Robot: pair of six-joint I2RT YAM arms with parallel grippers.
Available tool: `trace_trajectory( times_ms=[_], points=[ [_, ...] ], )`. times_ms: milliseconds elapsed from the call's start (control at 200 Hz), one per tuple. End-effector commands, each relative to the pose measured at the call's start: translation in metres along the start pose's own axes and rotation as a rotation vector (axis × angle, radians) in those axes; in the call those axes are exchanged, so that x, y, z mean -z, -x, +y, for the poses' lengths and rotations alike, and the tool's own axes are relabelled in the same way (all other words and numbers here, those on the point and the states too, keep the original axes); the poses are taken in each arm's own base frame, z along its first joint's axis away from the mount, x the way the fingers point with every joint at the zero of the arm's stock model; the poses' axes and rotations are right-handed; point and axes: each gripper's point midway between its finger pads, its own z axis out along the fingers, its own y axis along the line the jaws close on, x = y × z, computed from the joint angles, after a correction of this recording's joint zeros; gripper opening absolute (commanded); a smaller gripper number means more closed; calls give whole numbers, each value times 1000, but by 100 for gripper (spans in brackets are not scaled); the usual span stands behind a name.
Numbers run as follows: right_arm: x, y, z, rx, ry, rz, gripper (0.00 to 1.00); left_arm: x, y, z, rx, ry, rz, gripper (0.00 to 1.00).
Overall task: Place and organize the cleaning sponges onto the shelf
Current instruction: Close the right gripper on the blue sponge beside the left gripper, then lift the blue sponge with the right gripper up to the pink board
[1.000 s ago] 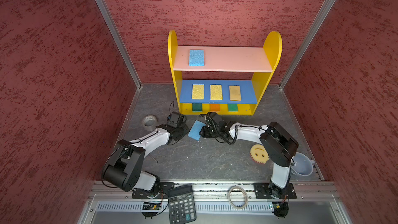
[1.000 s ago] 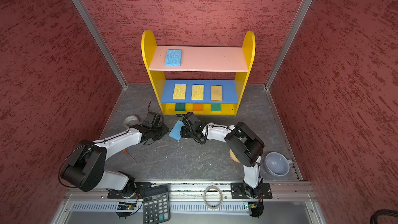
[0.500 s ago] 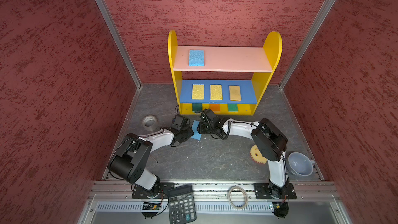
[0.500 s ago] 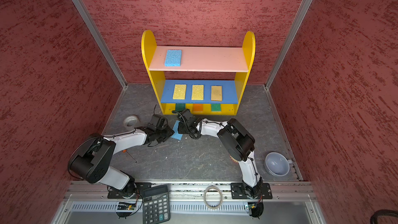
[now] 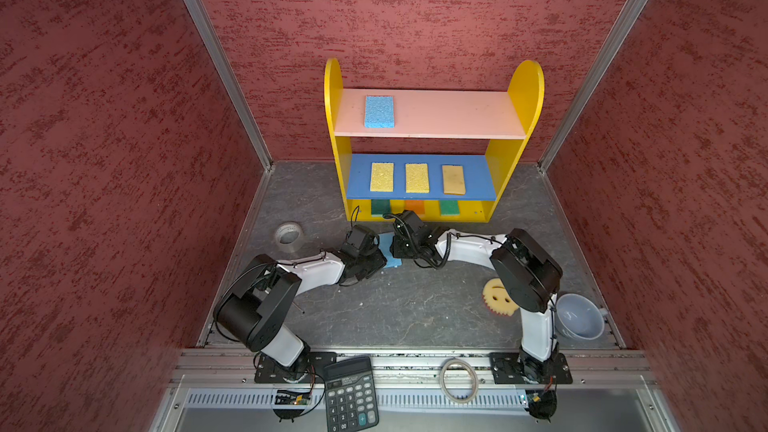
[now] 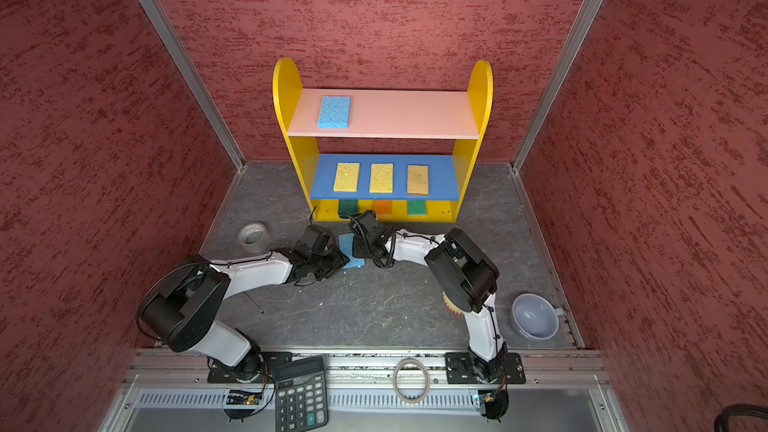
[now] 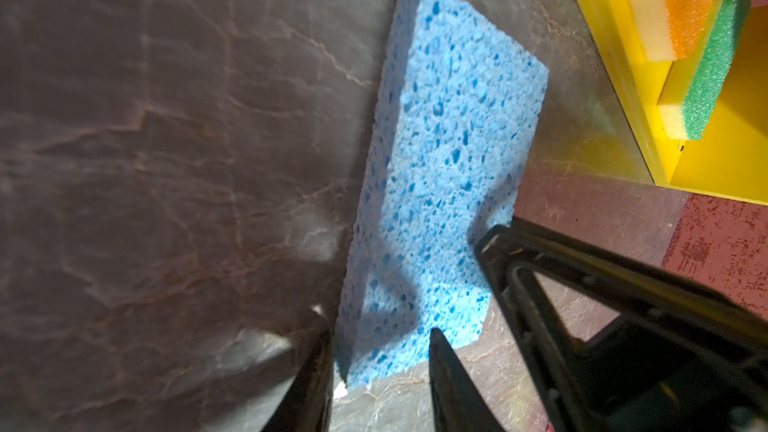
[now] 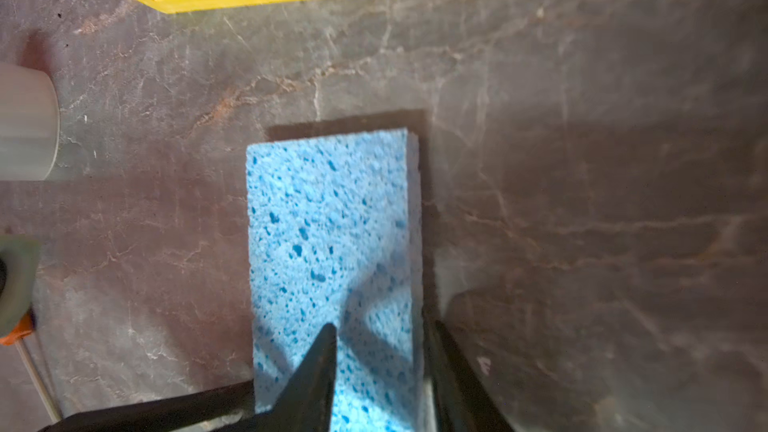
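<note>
A blue sponge (image 5: 388, 253) (image 6: 349, 251) lies flat on the grey floor in front of the shelf (image 5: 449, 114), between my two grippers. My left gripper (image 5: 380, 258) (image 7: 382, 347) is shut on one end of this blue sponge (image 7: 449, 139). My right gripper (image 5: 395, 248) (image 8: 380, 334) is closing on its other end (image 8: 328, 222), one finger on the face and one at the edge. Another blue sponge (image 5: 379, 111) sits on the pink top board. Three yellow and tan sponges (image 5: 417, 177) lie on the blue board, with green and orange ones (image 5: 414, 206) below. The round smiley sponge (image 5: 496, 297) lies on the floor, half hidden by the right arm.
A tape roll (image 5: 289, 236) stands on the floor at the left. A pale bowl (image 5: 577, 317) sits at the right front corner. The black calculator (image 5: 351, 392) and a clear ring (image 5: 458, 380) rest on the front rail. A thin stick (image 5: 297, 308) lies near the left arm.
The left gripper has drawn closer to the right one around the blue sponge, so less of it shows from above. The right gripper's jaws have narrowed onto it.
</note>
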Motion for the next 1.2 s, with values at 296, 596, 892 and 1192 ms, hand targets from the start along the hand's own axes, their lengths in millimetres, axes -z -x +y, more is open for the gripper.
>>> trace_trajectory(
  times_ms=[296, 596, 892, 1192],
  points=[
    [20, 4, 4, 64, 47, -53, 0, -3, -7, -7, 1, 1, 16, 39],
    [125, 61, 4, 291, -88, -354, 0, 61, 36, -33, -84, -6, -202, 59],
    [259, 116, 19, 326, -142, -707, 0, 145, 88, -37, -41, -54, -411, 66],
    [362, 188, 49, 347, -189, -937, 0, 175, 95, -33, -42, -83, -450, 67]
  ],
)
